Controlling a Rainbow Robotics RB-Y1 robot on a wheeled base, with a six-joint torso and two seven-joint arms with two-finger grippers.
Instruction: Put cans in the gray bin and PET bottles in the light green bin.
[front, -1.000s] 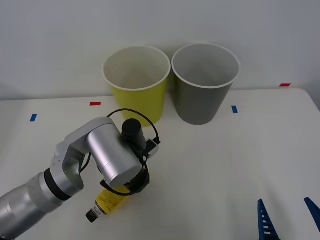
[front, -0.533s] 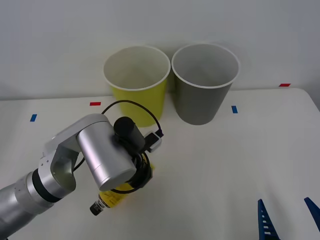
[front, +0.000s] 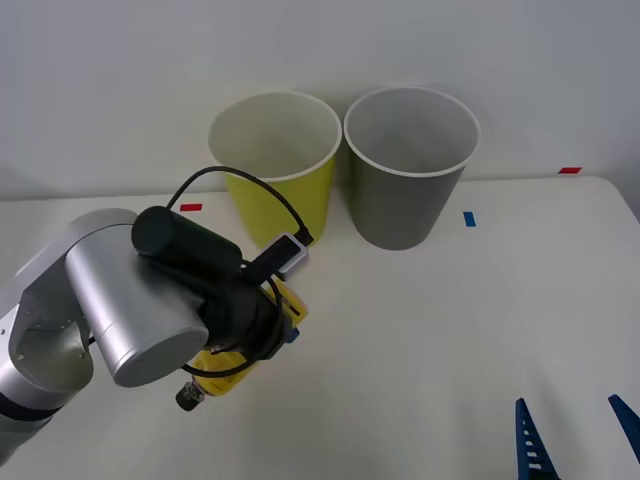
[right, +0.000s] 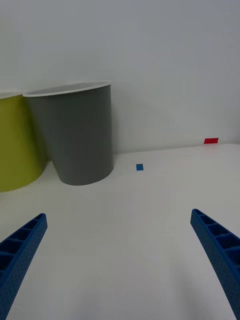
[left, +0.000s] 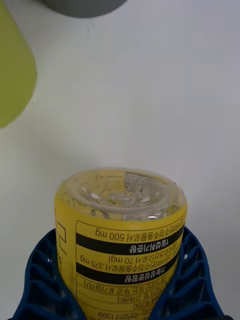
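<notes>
Since a second ago the left arm has swung up and leftward, lifting the PET bottle (front: 215, 372) off the table (front: 450, 330) with its black cap tilted down and toward the robot. The left gripper (left: 120, 280) has its blue fingers (left: 37, 280) clamped round the yellow label. The light green bin (front: 277, 168) and the gray bin (front: 408, 165) stand side by side at the table's far edge, rims nearly touching, with bare tabletop in front of them. The right gripper (right: 120, 260) hovers well above the table at the near right edge, its fingers spread apart.
</notes>
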